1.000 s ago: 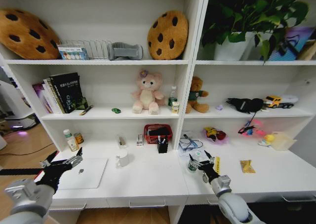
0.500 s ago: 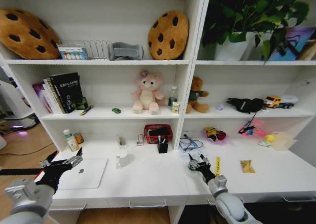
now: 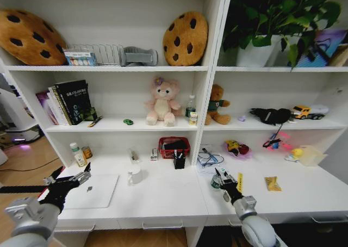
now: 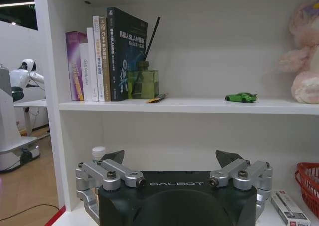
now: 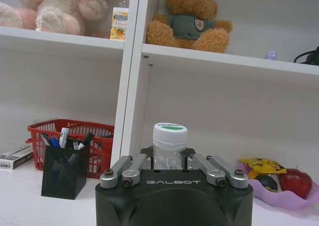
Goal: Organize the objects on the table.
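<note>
Head view: the right tool (image 3: 223,183) sits low over the white tabletop (image 3: 163,195), closed around a small green-lidded jar (image 3: 216,181) just right of the shelving's upright. The left tool (image 3: 68,183) hovers with its fingers spread wide at the near left edge of the silver laptop (image 3: 95,190).

Left wrist view: the left tool (image 4: 174,164) gapes wide, facing a shelf with a tiny green toy car (image 4: 240,97).

Right wrist view: the right tool (image 5: 169,162) grips the jar (image 5: 169,145); markers stand in a black mesh cup (image 5: 64,170).

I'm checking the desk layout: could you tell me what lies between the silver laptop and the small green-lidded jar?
In the head view, a white mug stands on the white desk between the silver laptop and the green-lidded jar; farther back are a red basket, a black mesh cup and a small white box.
</note>
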`<state>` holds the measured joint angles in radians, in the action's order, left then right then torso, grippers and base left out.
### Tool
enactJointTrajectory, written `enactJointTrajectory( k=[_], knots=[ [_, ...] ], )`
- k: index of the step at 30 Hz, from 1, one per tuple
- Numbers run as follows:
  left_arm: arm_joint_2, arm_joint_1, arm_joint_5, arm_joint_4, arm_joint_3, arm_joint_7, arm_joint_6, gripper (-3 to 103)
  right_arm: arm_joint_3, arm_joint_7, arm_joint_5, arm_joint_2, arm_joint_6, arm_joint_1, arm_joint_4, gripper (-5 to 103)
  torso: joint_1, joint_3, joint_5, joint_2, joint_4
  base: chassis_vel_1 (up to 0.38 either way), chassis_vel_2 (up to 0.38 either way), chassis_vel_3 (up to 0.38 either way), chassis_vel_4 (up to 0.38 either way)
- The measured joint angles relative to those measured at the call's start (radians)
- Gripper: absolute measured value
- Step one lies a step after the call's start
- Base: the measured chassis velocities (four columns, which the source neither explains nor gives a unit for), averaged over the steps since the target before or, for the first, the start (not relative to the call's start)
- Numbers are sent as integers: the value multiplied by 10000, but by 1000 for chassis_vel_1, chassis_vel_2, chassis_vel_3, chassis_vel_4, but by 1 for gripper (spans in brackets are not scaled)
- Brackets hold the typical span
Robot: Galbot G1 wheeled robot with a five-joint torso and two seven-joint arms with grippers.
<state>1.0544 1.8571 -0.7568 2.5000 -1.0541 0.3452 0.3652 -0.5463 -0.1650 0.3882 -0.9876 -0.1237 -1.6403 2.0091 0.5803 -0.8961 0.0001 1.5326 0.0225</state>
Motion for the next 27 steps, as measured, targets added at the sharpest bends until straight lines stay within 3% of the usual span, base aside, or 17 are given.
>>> enactJointTrajectory(
  k=[5,7,8,11,12,14,15,17,22,24,25,27],
  knots=[
    [0,0,0,1,1,-7,0,100,-1002,67,-193,-573,-292,-2155,1574,26,-1,2,-1,3,3,0,0,0,0],
    [0,0,0,0,0,-2,0,100,-1618,147,-974,-1292,-1093,-3722,2161,26,-3,2,-5,4,3,0,0,0,0],
    [0,0,0,0,0,-2,0,100,-1618,147,-974,-1292,-1093,-3722,2161,26,-3,2,-5,4,3,0,0,0,0],
    [0,0,0,0,1,-5,0,100,-2113,172,-1988,-1968,-2682,-5635,2250,26,-3,2,-3,4,3,0,0,0,0],
    [0,0,0,0,1,-5,0,100,-2113,172,-1988,-1968,-2682,-5635,2250,26,-3,2,-3,4,3,0,0,0,0],
    [0,0,0,0,0,-4,0,100,-2228,239,-2410,-2058,-3965,-6756,1868,26,-3,2,-6,4,3,0,0,0,0],
    [0,0,0,0,0,-4,0,100,-2228,239,-2410,-2058,-3965,-6756,1868,26,-3,2,-6,4,3,0,0,0,0],
    [1,0,0,0,0,1,-1,100,-2123,-66,-2919,-2183,-5087,-7213,828,26,-3,1,-4,4,1,0,0,0,0],
    [0,0,0,0,1,-5,0,100,-1829,-367,-3291,-2470,-6031,-6273,-2042,26,-3,1,2,3,5,0,0,0,0],
    [0,0,0,0,1,-3,-1,100,-1658,-90,-3123,-2466,-6124,-5157,-3735,26,-3,0,-2,2,4,0,0,0,0],
    [0,0,0,0,1,-3,-1,100,-1658,-90,-3123,-2466,-6124,-5157,-3735,26,-3,0,-2,2,4,0,0,0,0],
    [0,0,0,0,0,0,0,100,-1443,400,-2984,-2452,-6303,-3533,-5764,26,-3,-1,7,1,4,0,0,0,0]
  ],
)
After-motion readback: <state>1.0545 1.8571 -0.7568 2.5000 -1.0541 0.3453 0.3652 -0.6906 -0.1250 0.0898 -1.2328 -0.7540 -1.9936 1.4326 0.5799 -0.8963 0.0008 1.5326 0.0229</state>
